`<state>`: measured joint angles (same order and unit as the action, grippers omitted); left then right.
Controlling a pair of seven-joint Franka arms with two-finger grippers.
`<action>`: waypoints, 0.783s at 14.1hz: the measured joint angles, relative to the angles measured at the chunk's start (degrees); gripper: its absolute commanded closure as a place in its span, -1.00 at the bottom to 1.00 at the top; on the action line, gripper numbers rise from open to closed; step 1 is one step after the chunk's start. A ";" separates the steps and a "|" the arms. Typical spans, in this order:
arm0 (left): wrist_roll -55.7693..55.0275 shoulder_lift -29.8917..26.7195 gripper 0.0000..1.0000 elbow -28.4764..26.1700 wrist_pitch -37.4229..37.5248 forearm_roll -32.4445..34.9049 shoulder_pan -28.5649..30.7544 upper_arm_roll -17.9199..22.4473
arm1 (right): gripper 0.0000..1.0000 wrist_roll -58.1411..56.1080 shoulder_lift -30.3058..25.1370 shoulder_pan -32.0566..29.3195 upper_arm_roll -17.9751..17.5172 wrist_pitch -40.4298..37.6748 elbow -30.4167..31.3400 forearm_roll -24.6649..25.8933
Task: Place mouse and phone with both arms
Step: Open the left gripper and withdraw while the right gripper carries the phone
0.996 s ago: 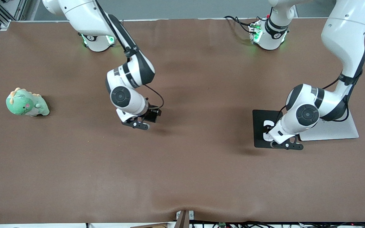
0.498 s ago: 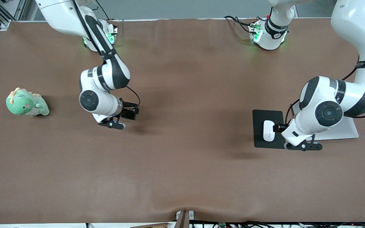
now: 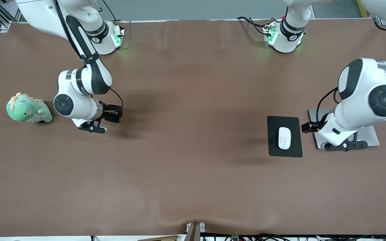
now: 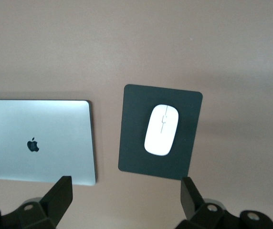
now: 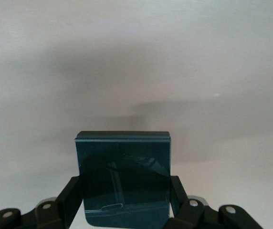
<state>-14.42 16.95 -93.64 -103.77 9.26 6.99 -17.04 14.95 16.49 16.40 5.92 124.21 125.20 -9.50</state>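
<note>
Front view: white mouse (image 3: 284, 138) resting on black mat (image 3: 275, 149) on the brown tabletop (image 3: 193, 174), toward the left arm's end; left gripper (image 3: 346, 146) up over the silver laptop (image 3: 374, 139) beside that mat, apart from the mouse. Right gripper (image 3: 93, 129) up over bare tabletop near a green plush dinosaur (image 3: 27, 109).

Left wrist view: fingers (image 4: 60, 196) spread wide, grasping nothing; mouse centred on mat, laptop alongside.

Right wrist view: right gripper clenched on the black phone (image 5: 124, 176).
</note>
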 measured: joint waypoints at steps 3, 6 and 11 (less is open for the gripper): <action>3.31 -3.06 -1.00 0.00 2.15 -3.18 -5.83 8.09 | 1.00 -0.05 -0.43 -2.80 0.05 0.84 2.50 4.65; 5.34 -5.76 -1.00 0.03 4.49 -4.50 -7.00 10.68 | 1.00 -1.99 -0.66 -5.37 0.07 3.20 4.50 6.80; 9.24 -13.55 -1.00 0.25 11.51 -4.74 -6.91 12.70 | 1.00 -13.39 -0.76 -13.37 0.13 7.84 7.08 7.44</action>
<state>-5.18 3.41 -93.39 -92.26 4.52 0.09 -4.34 1.56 15.72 3.03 6.06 132.05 132.29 -2.06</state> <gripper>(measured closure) 0.000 0.216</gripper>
